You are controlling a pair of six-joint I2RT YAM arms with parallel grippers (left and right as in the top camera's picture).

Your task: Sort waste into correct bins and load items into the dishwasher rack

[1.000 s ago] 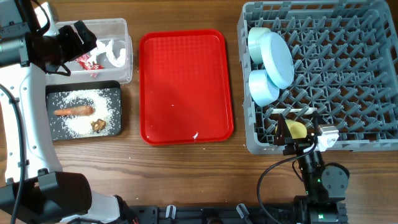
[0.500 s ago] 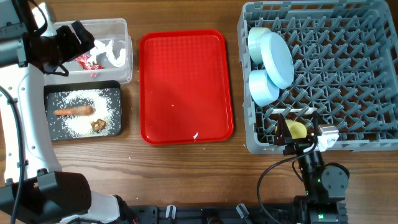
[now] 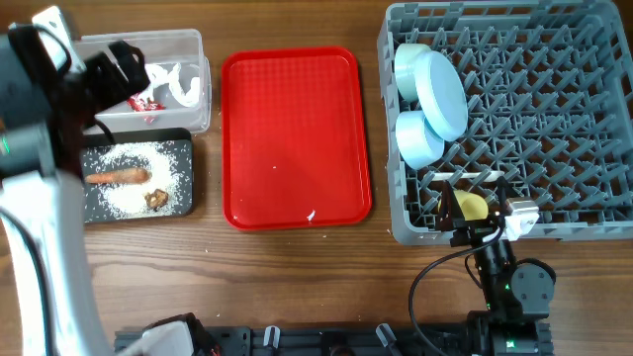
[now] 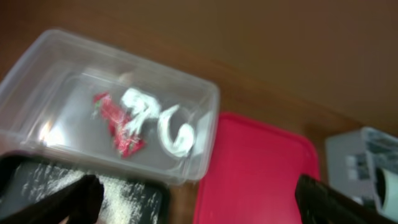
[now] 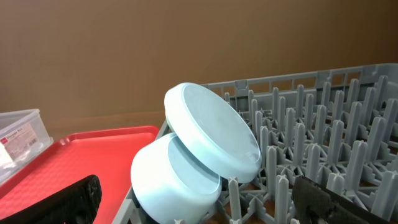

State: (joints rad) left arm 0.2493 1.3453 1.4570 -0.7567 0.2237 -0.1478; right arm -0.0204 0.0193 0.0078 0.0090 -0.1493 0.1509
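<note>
Your left gripper (image 4: 198,202) hangs wide apart and empty over the clear tub (image 3: 188,38), where the wrapper (image 4: 118,127) and crumpled paper (image 4: 169,127) lie. Your right gripper (image 5: 199,202), also spread wide, grips nothing above the yellow cup (image 3: 473,206) at the near wall of the dishwasher rack (image 3: 574,229). The flat red tray (image 3: 297,138) lies between tub and rack.

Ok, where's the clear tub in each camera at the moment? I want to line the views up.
Overhead: the clear tub is at top left, just left of the red tray.
Left wrist: it fills the left and centre of the picture, with the red tray at lower right.
Right wrist: only a corner shows, at the far left edge.
Shared landmark: the red tray, next to the tub in all three views.
</note>
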